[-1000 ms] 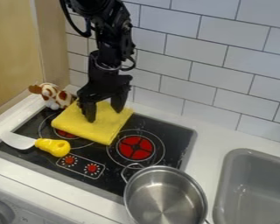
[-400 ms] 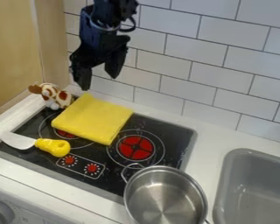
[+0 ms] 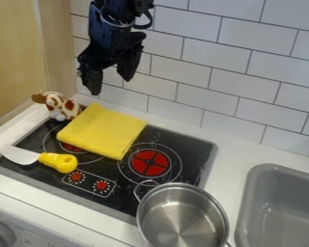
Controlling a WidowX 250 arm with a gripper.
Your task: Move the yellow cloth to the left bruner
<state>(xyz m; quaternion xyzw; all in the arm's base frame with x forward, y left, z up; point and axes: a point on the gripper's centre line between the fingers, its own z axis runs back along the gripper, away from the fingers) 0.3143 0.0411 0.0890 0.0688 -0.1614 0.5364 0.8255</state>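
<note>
- The yellow cloth (image 3: 104, 131), folded into a flat pad, lies on the black stovetop (image 3: 198, 154), covering part of the left burner (image 3: 70, 147); some of the burner's red centre shows past the cloth's front edge.
- The tool (image 3: 110, 83) hangs above the cloth and apart from it, near the tiled wall (image 3: 247, 72), fingers spread and pointing down.
- The right burner (image 3: 149, 162), red inside its white rings, shows just beside the cloth.
- A brown-and-white plush toy (image 3: 59, 107) sits close to the cloth's back left side; whether they touch, I cannot tell.
- The toy knife (image 3: 57, 162) lies along the stovetop's front left part, its yellow handle toward the cloth and its pale blade toward the left edge.
- The metal pot (image 3: 176, 194) stands upright at the stovetop's front right, open side up, its bare steel floor and inner wall in view; a looped handle reaches over the stovetop.
- The grey sink (image 3: 249, 193) is set into the white counter (image 3: 231, 157), right of the pot, its smooth basin floor partly visible.
</note>
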